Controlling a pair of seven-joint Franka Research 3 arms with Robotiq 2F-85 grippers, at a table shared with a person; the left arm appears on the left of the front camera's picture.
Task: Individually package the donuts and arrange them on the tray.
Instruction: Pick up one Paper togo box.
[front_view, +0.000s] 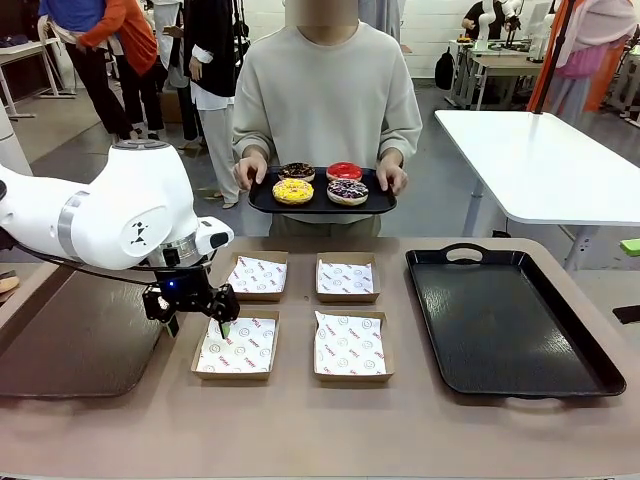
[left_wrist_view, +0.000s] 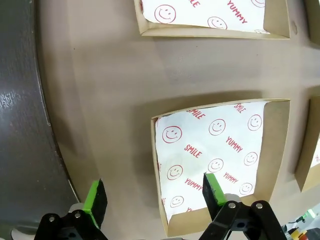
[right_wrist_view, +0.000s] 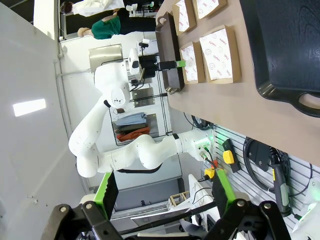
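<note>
Four donuts lie on a small black serving tray (front_view: 322, 208) that a person holds at the table's far side: chocolate with sprinkles (front_view: 297, 171), red (front_view: 344, 171), yellow (front_view: 293, 191) and purple with sprinkles (front_view: 347, 191). The large black tray (front_view: 510, 320) (right_wrist_view: 285, 50) rests on the table's right. My left gripper (front_view: 198, 326) (left_wrist_view: 154, 192) hangs open over the left wall of the near-left cardboard box (front_view: 237, 346) (left_wrist_view: 220, 160), holding nothing. Off the table's side, my right gripper (right_wrist_view: 165, 189) is open with nothing between its fingers.
Three more paper-lined boxes stand on the table: far-left (front_view: 256, 276), far-right (front_view: 346, 278), near-right (front_view: 350, 346). A dark tray (front_view: 80, 345) (left_wrist_view: 20, 125) sits at the left edge. Bare tabletop runs along the front. People stand behind the person.
</note>
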